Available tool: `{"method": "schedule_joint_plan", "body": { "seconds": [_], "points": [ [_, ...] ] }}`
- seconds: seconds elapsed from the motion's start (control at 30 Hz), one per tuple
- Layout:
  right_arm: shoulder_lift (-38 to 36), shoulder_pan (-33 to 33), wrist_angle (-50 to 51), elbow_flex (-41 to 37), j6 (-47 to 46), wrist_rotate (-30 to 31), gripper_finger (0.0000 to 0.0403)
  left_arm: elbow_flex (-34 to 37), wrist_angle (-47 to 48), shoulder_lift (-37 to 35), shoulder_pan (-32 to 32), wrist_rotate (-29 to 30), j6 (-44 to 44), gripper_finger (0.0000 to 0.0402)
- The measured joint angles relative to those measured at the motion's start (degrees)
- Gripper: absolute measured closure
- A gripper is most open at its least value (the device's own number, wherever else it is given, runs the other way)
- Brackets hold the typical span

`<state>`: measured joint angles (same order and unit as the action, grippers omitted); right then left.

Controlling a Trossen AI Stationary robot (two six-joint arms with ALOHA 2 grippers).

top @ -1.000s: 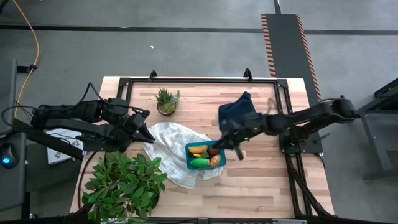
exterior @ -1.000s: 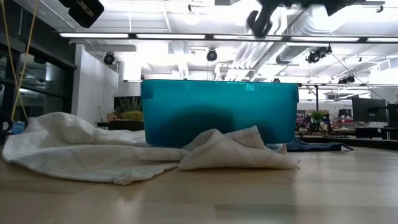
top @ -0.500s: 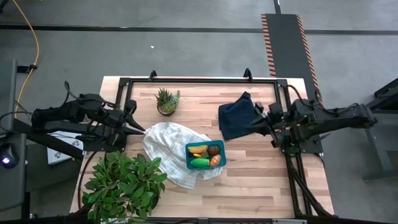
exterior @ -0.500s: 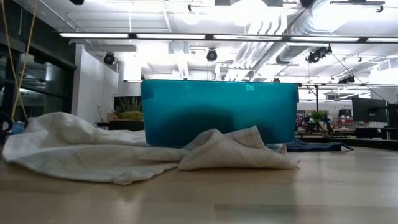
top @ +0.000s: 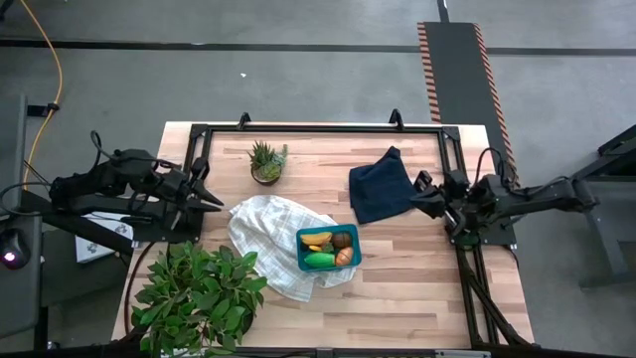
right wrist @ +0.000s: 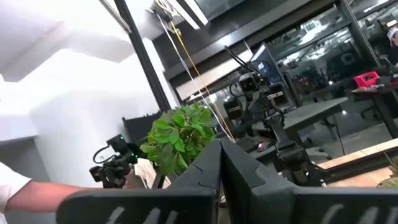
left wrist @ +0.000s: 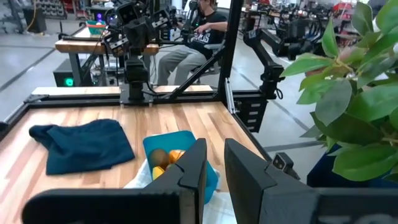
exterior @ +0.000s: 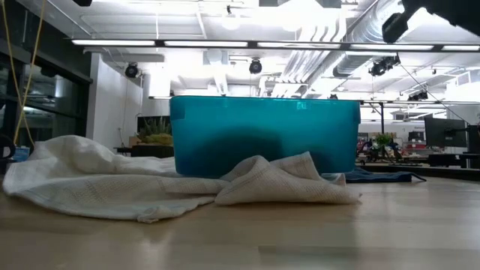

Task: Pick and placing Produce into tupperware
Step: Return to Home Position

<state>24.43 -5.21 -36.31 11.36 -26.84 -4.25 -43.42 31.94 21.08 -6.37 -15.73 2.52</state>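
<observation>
Both arms have drawn back toward the table's sides since a second ago. My left gripper (top: 213,200) hangs over the left part, its fingers a narrow gap apart. The produce (top: 320,260) lies inside the tupperware (top: 300,251) (it stands on a white cloth (top: 263,224)). The right gripper (top: 418,195), fingers pressed together, hangs just beside the navy cloth (top: 380,189).

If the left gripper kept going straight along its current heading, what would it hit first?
Likely nothing on the table; the white cloth lies just ahead of the left gripper. The tupperware with produce sits on it farther along the same line. The gripper is high above the cloth.
</observation>
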Motion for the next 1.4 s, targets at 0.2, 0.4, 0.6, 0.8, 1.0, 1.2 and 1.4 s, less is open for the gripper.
{"method": "schedule_joint_plan", "body": {
  "seconds": [0.2,0.4,0.6,0.8,1.0,1.2,1.4],
  "points": [
    [-3.62,0.0,-9.2,-7.86,-1.49,0.85,0.0403,0.0,0.87,0.02,0.0,0.0,2.47,0.0355],
    [-6.32,0.0,-11.16,-10.4,-0.96,-0.11,0.0403,0.0,0.85,0.02,0.0,-0.02,4.11,0.0355],
    [-7.35,-0.02,-4.35,-10.79,4.79,-1.35,0.0403,0.0,0.83,0.02,0.0,-0.09,5.87,0.0355],
    [-7.31,-0.02,6.99,-10.8,4.99,-2.05,0.0403,0.0,0.79,0.02,0.0,-0.09,6.87,0.0355],
    [-7.31,-0.02,11.42,-10.8,4.92,-2.24,0.0403,0.0,0.59,0.02,0.0,-0.09,6.87,0.0355],
    [-7.31,-0.02,15.2,-10.8,7.39,-2.91,0.0403,0.0,-1.41,0.02,0.0,-0.08,6.85,0.0355],
    [-7.32,0.0,16.04,-10.82,9.14,-6.68,0.0403,0.0,-2.3,0.02,0.0,-0.1,8.13,0.0355]
  ]
}}
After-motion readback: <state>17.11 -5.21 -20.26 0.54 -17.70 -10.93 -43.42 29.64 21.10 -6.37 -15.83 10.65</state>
